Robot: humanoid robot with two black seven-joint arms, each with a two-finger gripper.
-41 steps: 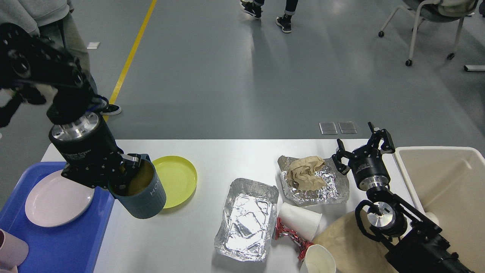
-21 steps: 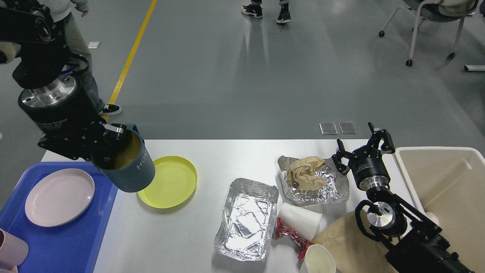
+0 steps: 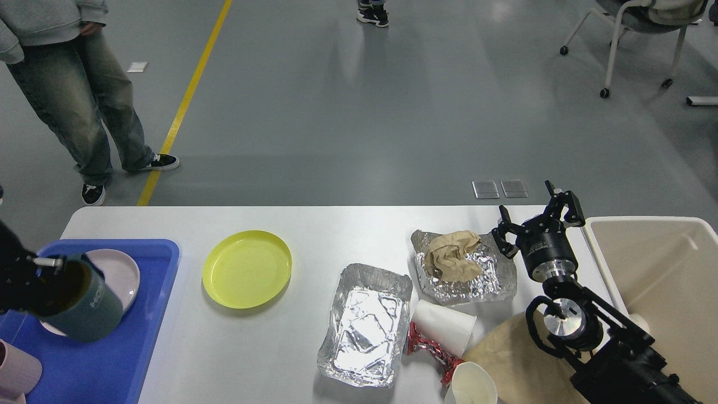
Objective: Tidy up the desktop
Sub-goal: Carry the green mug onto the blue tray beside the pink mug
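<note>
The table, white and round-cornered, fills the lower half of the head view, with clutter mostly from its centre toward 3 o'clock. The step in hand looks like setting the grey-blue mug down in the blue tray at the table's 9 o'clock edge. The mug hangs about upright over the tray, its mouth turned up, overlapping the pale pink plate that lies in the tray. The left hand is cut off by the frame edge; it grips the mug at the rim, one finger apparently inside.

To do this well, I would keep the mug level and lower it onto bare tray floor toward 6 o'clock of the plate, not on the plate's rim, where it could rock. A pink cup sits at the tray's lower left corner, so the gap between cup and plate is the likely spot. Release only once the base sits flat.

Outward from the tray, a yellow plate lies just beside it at 3 o'clock. Past that sit an empty foil tray, a second foil tray holding crumpled brown paper, a tipped white paper cup, a red wrapper and another paper cup. The right hand hovers with fingers spread, holding nothing, between the paper-filled foil and the beige bin at the far 3 o'clock edge.
</note>
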